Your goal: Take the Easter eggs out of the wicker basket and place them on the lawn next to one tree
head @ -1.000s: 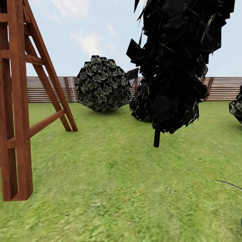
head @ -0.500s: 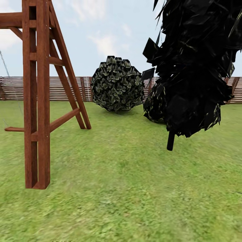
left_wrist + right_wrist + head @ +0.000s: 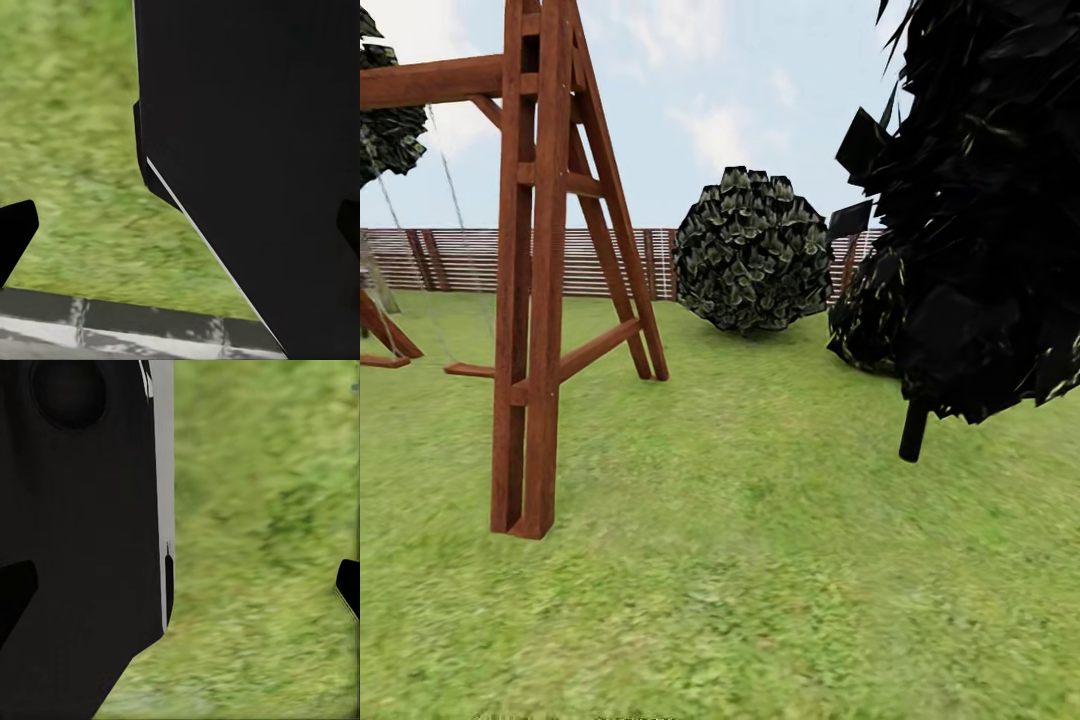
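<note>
The Easter eggs and the wicker basket are out of view. In the head view the lawn point(image 3: 760, 560) spreads wide and green ahead. A dark-leaved tree point(image 3: 990, 200) on a thin dark stem point(image 3: 912, 432) stands at the right. Against the sky at the far left hangs another leafy crown point(image 3: 388, 130). My left gripper point(image 3: 180, 232) is open, with its dark fingertips point(image 3: 15, 236) wide apart and nothing between them. My right gripper point(image 3: 180, 592) is open too, fingertips point(image 3: 348, 589) at the picture's sides. Both wrist views look past my black body onto grass.
A tall wooden swing frame point(image 3: 535, 300) stands on the grass at the left. A round dark bush point(image 3: 752, 250) and a smaller dark one point(image 3: 865, 315) sit in front of the slatted wooden fence point(image 3: 470, 258). A pale paved strip point(image 3: 112, 326) runs beside the grass.
The head camera has turned left, so the swing frame, bush and tree have slid to the right in the picture. More of the swing frame and fence shows at the left.
</note>
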